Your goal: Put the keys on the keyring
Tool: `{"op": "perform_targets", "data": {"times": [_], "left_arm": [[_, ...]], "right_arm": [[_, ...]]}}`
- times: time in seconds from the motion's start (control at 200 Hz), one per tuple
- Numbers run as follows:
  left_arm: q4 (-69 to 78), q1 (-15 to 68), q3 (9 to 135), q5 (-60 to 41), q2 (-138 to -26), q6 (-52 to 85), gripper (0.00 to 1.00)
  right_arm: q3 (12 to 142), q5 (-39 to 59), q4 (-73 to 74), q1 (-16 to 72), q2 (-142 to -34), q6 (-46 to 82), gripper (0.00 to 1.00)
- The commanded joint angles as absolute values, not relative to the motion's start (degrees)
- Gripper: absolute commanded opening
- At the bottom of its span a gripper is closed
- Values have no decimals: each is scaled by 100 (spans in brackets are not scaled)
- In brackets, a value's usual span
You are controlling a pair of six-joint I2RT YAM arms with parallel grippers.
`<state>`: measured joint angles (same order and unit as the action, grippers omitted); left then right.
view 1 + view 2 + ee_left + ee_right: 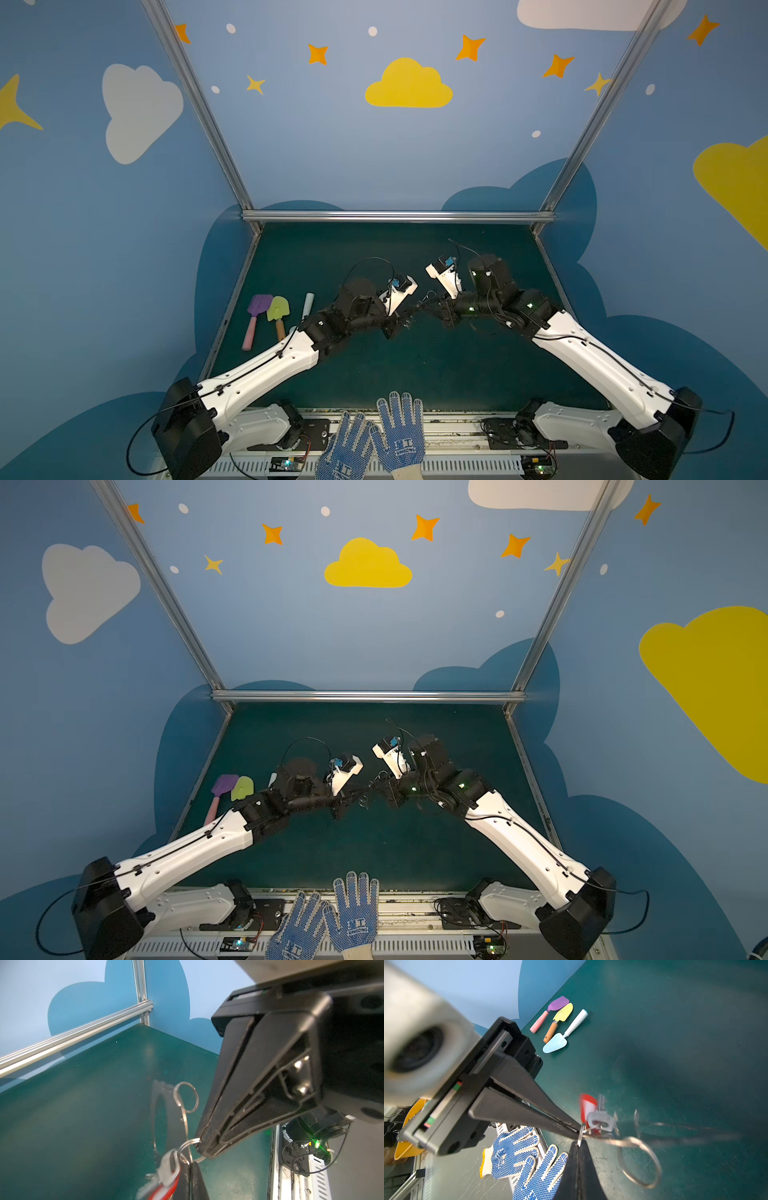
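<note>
Both grippers meet in mid-air over the middle of the green table. A small wire split ring carries the keys, a silver key with a red tag. My left gripper is shut on the keyring's wire end, and my right gripper is shut on the keys' ring from the other side. In the right wrist view the right gripper pinches the keys' ring and the left gripper the keyring's wire, tip to tip. The keyring's grey plate hangs blurred beside them, with a larger split ring on it.
Pastel toy shovels and a white-handled trowel lie at the table's left side. Blue dotted gloves rest on the front rail. Aluminium frame bars and blue walls close in the back and sides.
</note>
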<state>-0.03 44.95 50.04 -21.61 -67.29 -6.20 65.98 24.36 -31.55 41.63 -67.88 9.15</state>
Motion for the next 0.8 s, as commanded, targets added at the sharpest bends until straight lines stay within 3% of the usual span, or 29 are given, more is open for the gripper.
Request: {"op": "perform_targets", "data": {"times": [0.0, 0.716, 0.796], "left_arm": [[-4, 4483, 5091, -2172, -6632, -710, 4], [-106, 4420, 4874, -1961, -6239, -732, 4], [-92, 4420, 4869, -2005, -6295, -715, 8]], "right_arm": [[6609, 2654, -2933, 4167, -6652, 915, 0], [6490, 2777, -2931, 3954, -6656, 1069, 0], [6507, 2839, -2934, 3954, -6654, 1095, 0]]}}
